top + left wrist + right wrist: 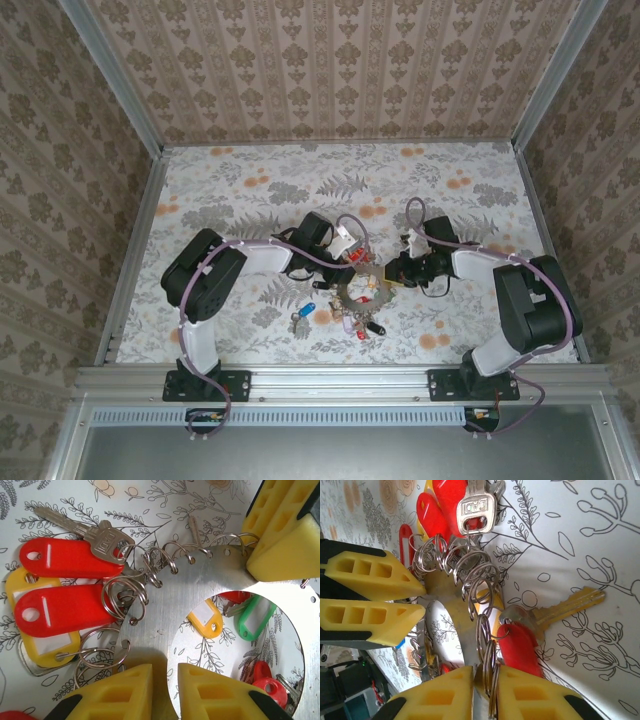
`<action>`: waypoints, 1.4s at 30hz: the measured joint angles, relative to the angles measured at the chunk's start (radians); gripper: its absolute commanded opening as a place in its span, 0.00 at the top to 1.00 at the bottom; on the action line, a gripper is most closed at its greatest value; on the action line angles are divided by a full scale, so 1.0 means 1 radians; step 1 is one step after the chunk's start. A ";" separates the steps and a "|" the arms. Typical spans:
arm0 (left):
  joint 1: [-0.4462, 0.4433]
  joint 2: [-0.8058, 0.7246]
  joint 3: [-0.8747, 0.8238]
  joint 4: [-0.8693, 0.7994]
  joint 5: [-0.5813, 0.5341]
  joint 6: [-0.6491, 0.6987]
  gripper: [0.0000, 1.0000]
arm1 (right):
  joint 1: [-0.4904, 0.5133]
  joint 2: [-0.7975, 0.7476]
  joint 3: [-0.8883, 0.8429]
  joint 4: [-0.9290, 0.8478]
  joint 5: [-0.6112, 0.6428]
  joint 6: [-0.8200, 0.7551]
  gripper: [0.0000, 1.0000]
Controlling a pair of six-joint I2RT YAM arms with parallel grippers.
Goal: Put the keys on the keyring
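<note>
The keyring (165, 615) is a flat silver metal ring with holes round its rim, hung with wire split rings, red (70, 557), yellow and green tags and keys. It sits mid-table (362, 292). My left gripper (165, 672) is part open at the ring's inner edge. My right gripper (486, 672) is part open around a couple of split rings, at the right side. A silver key (105, 540) and a brass key (570, 605) hang from split rings. A blue-headed key (300, 317) lies loose on the table to the left.
The table (230, 190) has a floral cloth and patterned walls on three sides. An aluminium rail (340, 380) runs along the near edge. Both arms meet at the middle, the left gripper (352, 262) and the right gripper (398, 270) close together.
</note>
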 measured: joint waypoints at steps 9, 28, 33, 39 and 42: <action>0.010 -0.023 -0.013 0.018 -0.013 -0.015 0.78 | -0.010 -0.012 -0.008 0.055 -0.041 0.034 0.98; 0.241 -0.616 -0.106 0.169 -0.158 -0.130 0.00 | -0.080 -0.335 0.047 0.112 -0.077 0.156 1.00; 0.293 -0.706 -0.146 0.143 -0.309 -0.285 0.00 | -0.080 -0.356 0.088 0.137 -0.084 0.197 1.00; 0.351 -0.716 -0.154 0.074 -0.279 -0.403 0.09 | -0.080 -0.357 0.115 0.172 -0.097 0.232 1.00; 0.352 -0.641 -0.108 0.048 -0.164 -0.460 0.17 | -0.080 -0.357 0.118 0.187 -0.105 0.250 1.00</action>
